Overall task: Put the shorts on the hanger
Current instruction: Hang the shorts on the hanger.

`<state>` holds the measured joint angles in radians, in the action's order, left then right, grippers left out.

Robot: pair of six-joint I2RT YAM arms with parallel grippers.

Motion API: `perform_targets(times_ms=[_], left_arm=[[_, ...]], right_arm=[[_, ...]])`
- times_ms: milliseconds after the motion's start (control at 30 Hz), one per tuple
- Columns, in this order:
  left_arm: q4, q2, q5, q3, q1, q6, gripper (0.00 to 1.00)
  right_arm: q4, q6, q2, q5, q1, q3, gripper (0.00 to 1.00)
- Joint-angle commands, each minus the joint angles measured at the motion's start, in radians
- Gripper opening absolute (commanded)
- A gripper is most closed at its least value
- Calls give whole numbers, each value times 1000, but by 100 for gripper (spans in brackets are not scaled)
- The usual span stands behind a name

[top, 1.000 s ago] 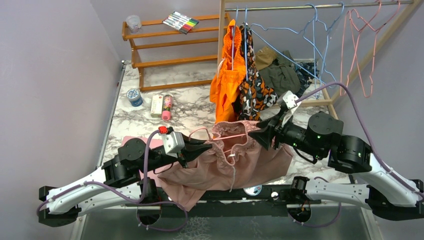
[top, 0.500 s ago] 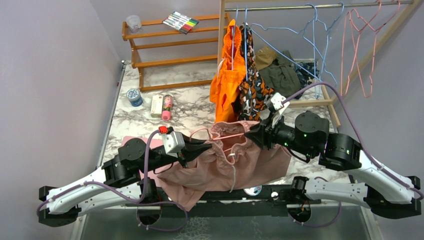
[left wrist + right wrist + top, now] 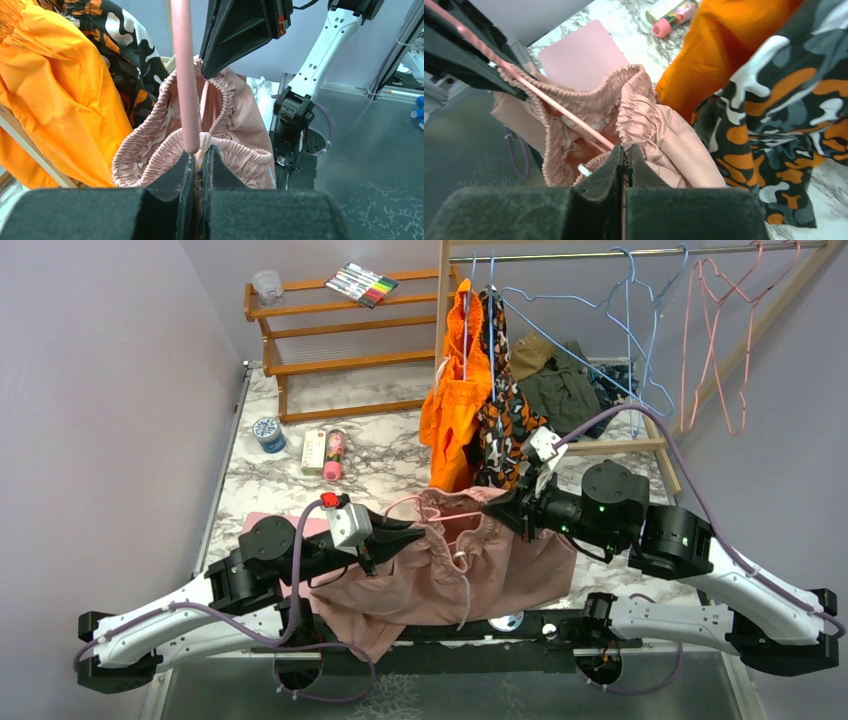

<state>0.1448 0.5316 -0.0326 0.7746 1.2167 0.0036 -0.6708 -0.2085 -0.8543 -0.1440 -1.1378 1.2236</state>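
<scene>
The dusty-pink shorts [image 3: 450,575] hang between my two arms, the gathered waistband held open at the top. My left gripper [image 3: 418,530] is shut on the waistband's left side [image 3: 165,145]. The hanger [image 3: 452,512], a thin pink wire, runs from those tips across the waist opening; whether the wire itself is pinched I cannot tell. In the left wrist view the hanger [image 3: 184,75] rises straight from my left gripper [image 3: 198,152]. My right gripper [image 3: 492,508] is shut on the waistband's right side. The right wrist view shows the right gripper [image 3: 626,151] pinching gathered shorts fabric [image 3: 634,107] beside the hanger wire [image 3: 559,106].
An orange garment [image 3: 450,400] and a camouflage one [image 3: 512,425] hang on blue hangers just behind the shorts. More blue hangers [image 3: 610,320] and pink ones [image 3: 722,340] hang on the rail. A wooden shelf [image 3: 330,340], a tin [image 3: 268,432] and a pink bottle [image 3: 334,455] stand at back left.
My right arm has moved left to the waistband's right side, and its gripper has closed from open to shut on the fabric. The left gripper has stayed shut in place.
</scene>
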Motion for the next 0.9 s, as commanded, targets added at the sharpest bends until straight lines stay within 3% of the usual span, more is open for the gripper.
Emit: perform_targets(times_ms=[0, 267, 633, 867], left_arm=[[-103, 1, -5, 4, 0, -5, 0], [-139, 29, -45, -5, -1, -14, 0], [-166, 24, -91, -19, -1, -26, 0], [-190, -29, -47, -54, -2, -25, 0]], right_arm=[[99, -19, -12, 136, -1, -16, 1], [280, -52, -48, 367, -2, -35, 1], [372, -58, -88, 512, -2, -86, 1], [320, -45, -44, 505, -2, -109, 1]])
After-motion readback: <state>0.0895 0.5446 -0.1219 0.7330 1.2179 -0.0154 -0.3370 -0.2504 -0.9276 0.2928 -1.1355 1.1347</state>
